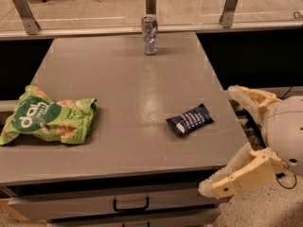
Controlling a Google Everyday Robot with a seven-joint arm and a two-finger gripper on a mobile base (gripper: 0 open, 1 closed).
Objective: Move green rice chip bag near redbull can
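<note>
The green rice chip bag (49,120) lies flat at the left edge of the grey table (118,79); it is crinkled, with white lettering on a darker green circle. The redbull can (150,34) stands upright at the middle of the far edge. My gripper (218,141) is at the table's right front corner, off its edge, far from both. Its two cream fingers (236,176) are spread wide and hold nothing.
A small dark blue packet (189,119) lies on the table right of centre, near my gripper. A drawer with a black handle (130,205) sits below the front edge. A glass barrier with metal posts (229,6) runs behind the table.
</note>
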